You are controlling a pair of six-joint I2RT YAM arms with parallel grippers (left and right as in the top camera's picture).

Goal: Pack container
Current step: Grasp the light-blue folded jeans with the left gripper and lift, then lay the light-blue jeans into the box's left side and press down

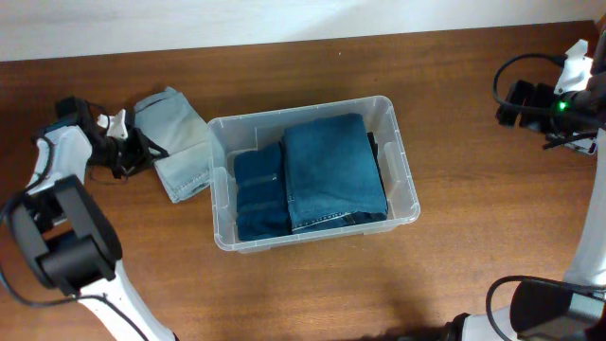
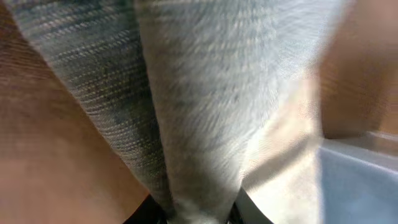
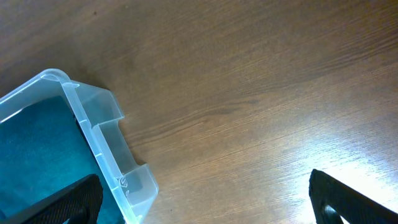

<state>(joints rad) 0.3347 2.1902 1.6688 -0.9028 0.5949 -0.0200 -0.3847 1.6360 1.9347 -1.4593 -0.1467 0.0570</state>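
Note:
The clear container [image 1: 407,180] stands mid-table and holds two folded blue denim pieces [image 1: 331,170]. Its corner shows in the right wrist view [image 3: 106,149]. A folded light grey garment [image 1: 180,142] lies on the table left of the container. My left gripper [image 1: 133,147] is shut on the garment's left edge; in the left wrist view the grey cloth [image 2: 205,112] fills the frame between the fingers. My right gripper [image 3: 205,199] is open and empty, raised at the table's far right [image 1: 568,85].
The wooden table [image 1: 284,284] surrounds the container. A cable loops near the right arm [image 1: 516,71]. The left arm's base [image 1: 66,237] stands at the front left.

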